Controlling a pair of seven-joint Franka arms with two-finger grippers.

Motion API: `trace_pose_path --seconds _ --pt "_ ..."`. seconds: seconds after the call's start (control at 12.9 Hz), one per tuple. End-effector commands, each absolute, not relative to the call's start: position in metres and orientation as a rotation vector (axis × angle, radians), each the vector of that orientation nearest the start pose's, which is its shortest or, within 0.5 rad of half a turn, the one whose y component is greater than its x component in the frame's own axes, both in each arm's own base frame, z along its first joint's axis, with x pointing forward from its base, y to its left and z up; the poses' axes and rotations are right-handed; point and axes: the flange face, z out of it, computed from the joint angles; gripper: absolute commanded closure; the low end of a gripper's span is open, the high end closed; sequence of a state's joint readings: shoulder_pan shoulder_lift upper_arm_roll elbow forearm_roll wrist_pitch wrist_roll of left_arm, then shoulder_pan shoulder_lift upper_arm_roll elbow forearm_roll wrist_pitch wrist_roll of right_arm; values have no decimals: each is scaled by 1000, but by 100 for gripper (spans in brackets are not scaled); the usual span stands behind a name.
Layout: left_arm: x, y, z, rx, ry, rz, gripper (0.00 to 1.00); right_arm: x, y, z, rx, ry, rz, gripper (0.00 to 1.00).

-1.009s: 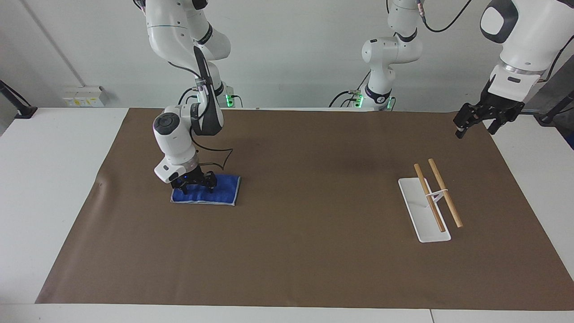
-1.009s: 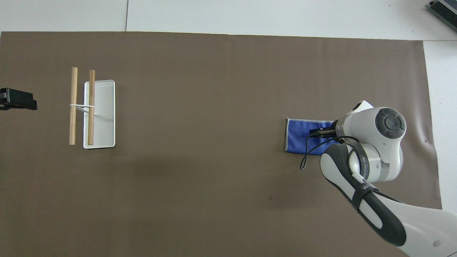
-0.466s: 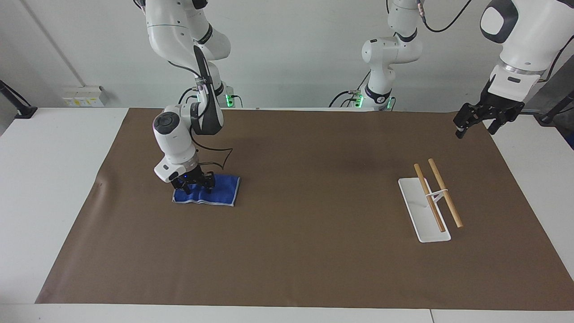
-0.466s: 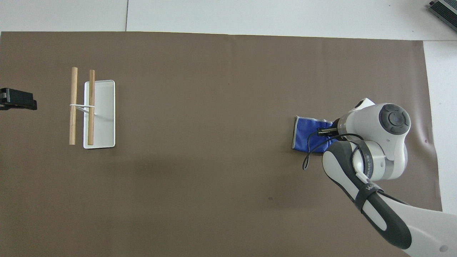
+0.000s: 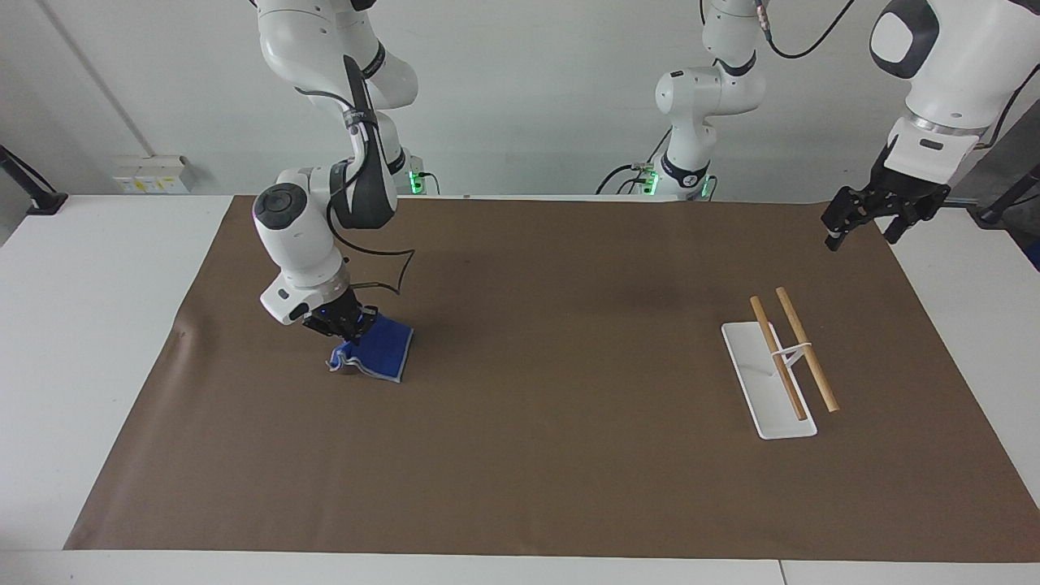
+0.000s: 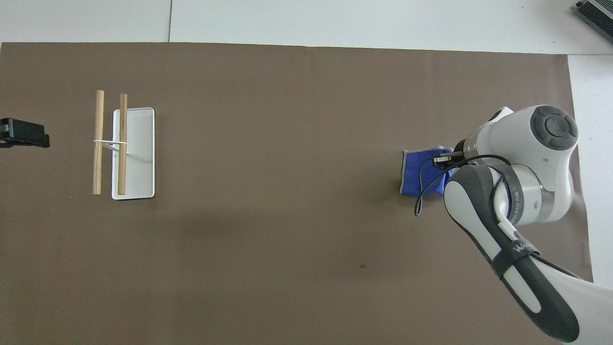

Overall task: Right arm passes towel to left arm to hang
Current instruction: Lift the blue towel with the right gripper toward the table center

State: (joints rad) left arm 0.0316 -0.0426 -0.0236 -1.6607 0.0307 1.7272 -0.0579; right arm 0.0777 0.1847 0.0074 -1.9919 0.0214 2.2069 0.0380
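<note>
Rack [image 5: 780, 370] well apart from towel [image 5: 382, 349]; mat [image 5: 536, 455] between.

right gripper [image 5: 341, 323] risen off the mat, towel [image 5: 380, 349] lifted at one end, bunched and tilted, lower edge still touching mat [image 5: 569, 455]

- The white table [image 5: 97, 341] carries a brown mat [image 5: 552, 471] that covers most of its top (bare white strips show around the mat's edges).
- A white rack base [image 5: 760, 382] lies on the mat toward the left arm's end, with two wooden rods [image 5: 804, 349] held above it on a thin white support.
- The blue towel [image 5: 382, 351] lies toward the right arm's end, partly lifted, its lower edge touching the mat.
</note>
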Motion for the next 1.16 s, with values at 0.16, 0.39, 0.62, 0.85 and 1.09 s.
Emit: trace_pose_path --seconds 0.16,0.39,0.62,0.85,1.09 --pt "548 8 620 -3117 -107 -159 0 612 82 444 -2920 124 -76 100" --pt "548 8 620 -3117 -107 -159 0 623 92 463 -2728 249 -118 100" --pt "548 8 620 -3117 -107 -159 0 628 108 473 -2496 402 -145 100" --pt "548 8 620 -3117 -107 -159 0 629 143 481 -2262 609 -108 100" --pt "548 8 620 -3117 -107 -159 0 625 197 483 -2080 768 -91 100"
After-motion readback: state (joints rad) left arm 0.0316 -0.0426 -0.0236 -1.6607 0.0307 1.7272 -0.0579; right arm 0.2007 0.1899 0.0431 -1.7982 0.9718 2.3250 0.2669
